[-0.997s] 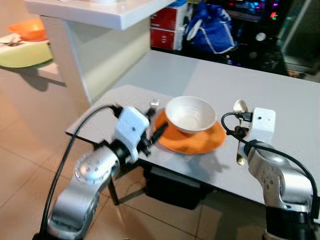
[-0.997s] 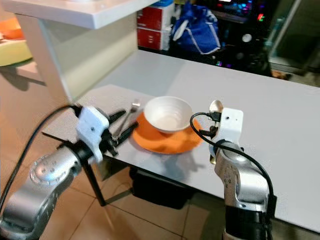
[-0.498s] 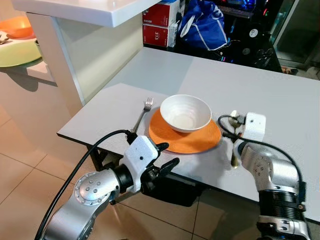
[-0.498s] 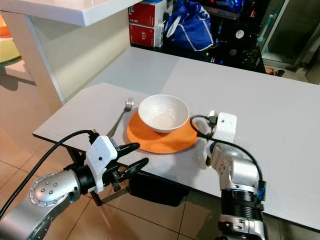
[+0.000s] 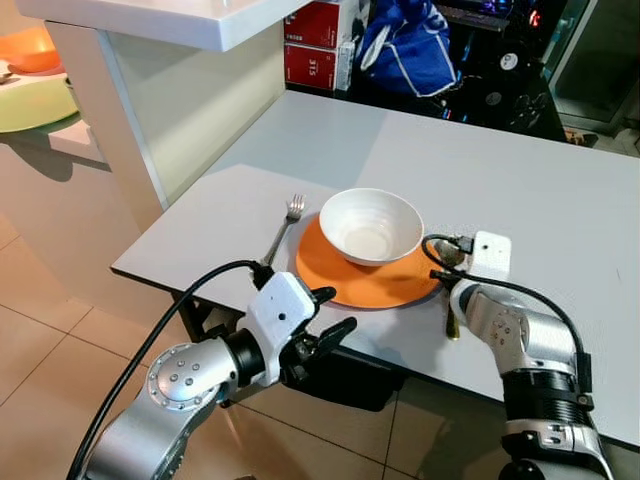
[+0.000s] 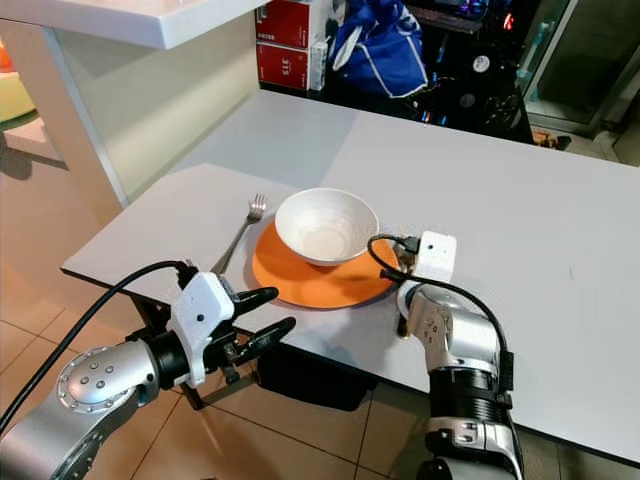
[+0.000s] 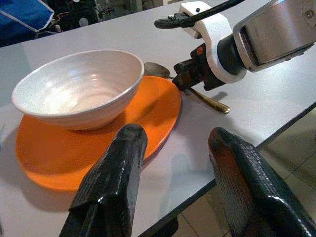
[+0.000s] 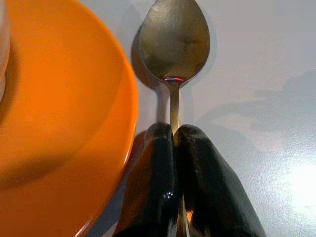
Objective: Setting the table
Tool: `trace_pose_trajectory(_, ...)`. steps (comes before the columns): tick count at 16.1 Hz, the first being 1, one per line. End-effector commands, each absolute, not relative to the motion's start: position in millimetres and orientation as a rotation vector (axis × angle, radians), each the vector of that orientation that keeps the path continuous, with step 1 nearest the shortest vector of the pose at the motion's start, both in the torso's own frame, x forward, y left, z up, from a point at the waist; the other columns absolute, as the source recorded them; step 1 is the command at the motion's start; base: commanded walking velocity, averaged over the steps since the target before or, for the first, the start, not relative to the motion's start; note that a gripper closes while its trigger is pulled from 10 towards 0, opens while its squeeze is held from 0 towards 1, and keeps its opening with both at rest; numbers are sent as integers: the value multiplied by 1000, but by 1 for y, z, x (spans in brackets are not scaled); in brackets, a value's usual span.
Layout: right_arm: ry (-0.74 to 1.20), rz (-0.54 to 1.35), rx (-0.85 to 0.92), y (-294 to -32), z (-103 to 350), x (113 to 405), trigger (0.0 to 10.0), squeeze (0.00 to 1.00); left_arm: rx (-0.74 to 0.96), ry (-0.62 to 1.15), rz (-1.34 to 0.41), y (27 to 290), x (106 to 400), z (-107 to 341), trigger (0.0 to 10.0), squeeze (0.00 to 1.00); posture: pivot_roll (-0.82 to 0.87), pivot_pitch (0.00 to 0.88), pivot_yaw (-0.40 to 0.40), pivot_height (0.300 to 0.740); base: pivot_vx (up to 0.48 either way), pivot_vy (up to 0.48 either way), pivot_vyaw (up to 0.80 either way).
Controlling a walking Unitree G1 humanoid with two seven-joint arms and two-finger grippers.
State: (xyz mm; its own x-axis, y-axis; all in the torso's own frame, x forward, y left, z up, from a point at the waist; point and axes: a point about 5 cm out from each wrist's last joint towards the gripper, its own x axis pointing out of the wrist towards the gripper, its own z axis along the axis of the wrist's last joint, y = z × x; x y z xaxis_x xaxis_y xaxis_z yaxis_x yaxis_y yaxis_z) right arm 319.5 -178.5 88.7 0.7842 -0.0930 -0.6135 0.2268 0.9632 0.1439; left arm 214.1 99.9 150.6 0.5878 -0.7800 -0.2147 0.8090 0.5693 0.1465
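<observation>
Head views: the right gripper (image 6: 402, 272) holds the spoon (image 5: 451, 322) low on the table (image 5: 560, 210) beside the orange plate (image 5: 340, 280) — placement in hand. Wrist views: its fingers (image 8: 158, 182) pinch the handle; the left gripper (image 7: 173, 163) hangs spread, empty — release comes next.

Both head views look forward and down on the grey tabletop (image 5: 560, 230) from above, while each wrist camera sits low and close — both sharing the round orange plate (image 7: 59, 153) and the brass-coloured metal spoon (image 8: 174, 44).
</observation>
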Motion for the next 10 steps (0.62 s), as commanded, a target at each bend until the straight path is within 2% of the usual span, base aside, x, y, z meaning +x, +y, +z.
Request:
trace_pose_trajectory(1, 627, -203, 230, -183, 93, 324, 10000, 35, 248, 121, -957, 98, 212, 153, 10000, 0, -65, 0, -47, 740, 0, 0, 0)
trace_pose_trajectory(2, 626, -214, 233, -184, 93, 325, 10000, 980, 249, 120, -955, 99, 212, 153, 10000, 0, -64, 0, -48, 740, 0, 0, 0)
trace_pose_trajectory(9, 607, -227, 242, -186, 95, 327, 10000, 1000, 257, 114, -944, 100, 214, 154, 10000, 0, -55, 0, -53, 740, 0, 0, 0)
trace_pose_trajectory(10, 588, -225, 242, -186, 99, 328, 10000, 871, 262, 110, -939, 101, 215, 155, 10000, 0, -53, 0, -54, 740, 0, 0, 0)
